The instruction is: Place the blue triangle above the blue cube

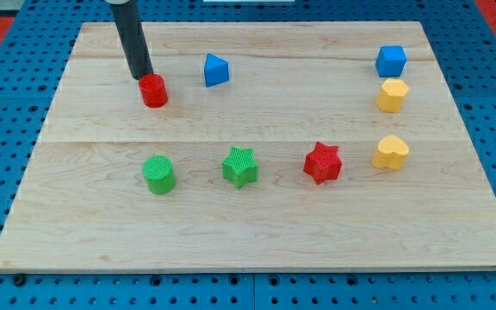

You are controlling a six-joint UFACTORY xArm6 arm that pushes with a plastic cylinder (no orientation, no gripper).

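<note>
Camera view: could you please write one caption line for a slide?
My tip touches the red cylinder, left of the blue triangle; the blue cube sits at the board's top right.

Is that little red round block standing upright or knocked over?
Upright: the red cylinder block shows its flat round top facing up, right beside my tip.

One camera looks down at a slant over the whole wooden board.

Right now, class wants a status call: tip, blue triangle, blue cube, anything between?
My tip touching red cylinder, left of blue triangle. Triangle apart from tip. Blue cube far at view's right. Nothing between them.
</note>
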